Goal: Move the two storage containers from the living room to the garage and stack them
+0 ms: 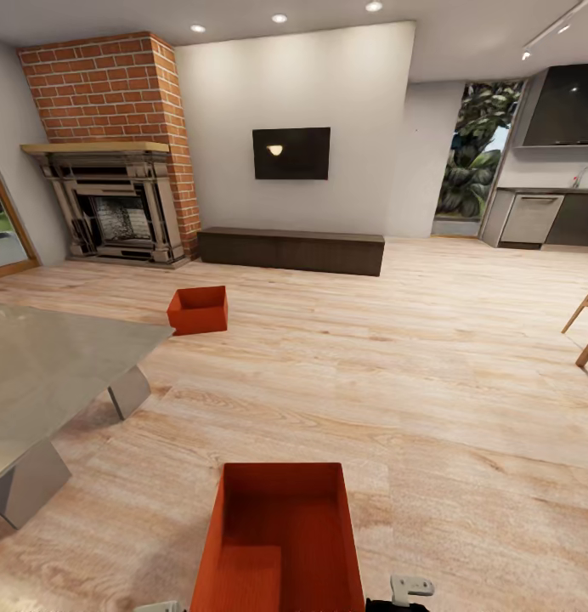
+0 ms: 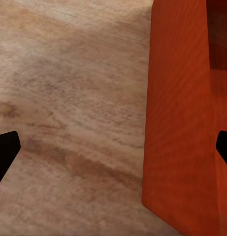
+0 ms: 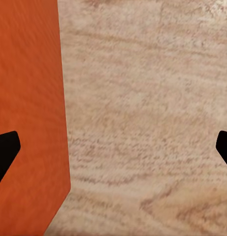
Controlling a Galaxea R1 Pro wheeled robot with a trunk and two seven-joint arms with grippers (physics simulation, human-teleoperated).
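I am in the living room with its light wood plank floor (image 1: 430, 357). One red-orange open-top storage container (image 1: 281, 535) sits right in front of me at the lower edge of the head view. The other container (image 1: 198, 309) rests on the planks farther off, before the fireplace. My left gripper (image 2: 113, 157) is open, and the near container's side wall (image 2: 177, 123) stands between its fingers. My right gripper (image 3: 113, 157) is open too, with the container's opposite wall (image 3: 29, 98) by one finger and bare floor under the rest.
A grey glass-topped table (image 1: 48, 365) juts in at the left. A brick fireplace (image 1: 115, 170), wall TV (image 1: 291, 153) and low dark bench (image 1: 291, 250) line the far wall. Wooden chair legs (image 1: 587, 327) show at the right, a kitchen (image 1: 540, 217) beyond.
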